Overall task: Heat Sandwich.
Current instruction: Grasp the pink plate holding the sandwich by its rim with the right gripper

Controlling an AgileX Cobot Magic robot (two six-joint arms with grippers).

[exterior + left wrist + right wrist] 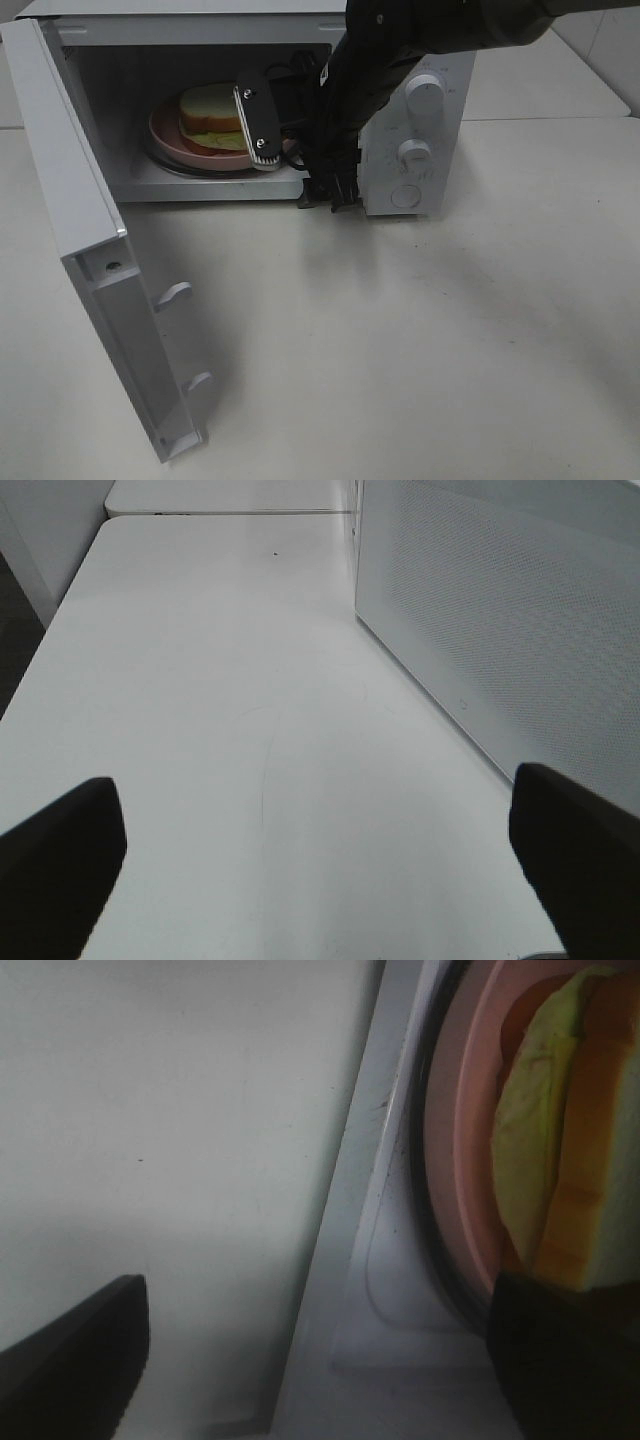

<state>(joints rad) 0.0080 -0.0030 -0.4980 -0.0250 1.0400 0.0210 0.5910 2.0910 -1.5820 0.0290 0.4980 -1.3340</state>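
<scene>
The open door (pixel 95 240) of the microwave (pixel 450 130) stands nearest. Inside, the sandwich (pixel 212 112) sits on a pink plate (pixel 163 135). The right gripper (pixel 320 1340), jaws spread, reaches in at the plate's rim, and its arm hides the plate's right side. The left gripper (pixel 320 880), also spread, hangs over the table (pixel 230 680). The markings around the knobs (pixel 425 90) are too small to read.

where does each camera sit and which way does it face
Exterior high: above, looking down into the open microwave at the sandwich on a pink plate; right arm and right claw show.
Left wrist: low over the table, facing along a perforated white panel; left claw open.
Right wrist: at the microwave's mouth, facing plate and sandwich; right claw open.
Shared: exterior high and right wrist both see sandwich and plate.
</scene>
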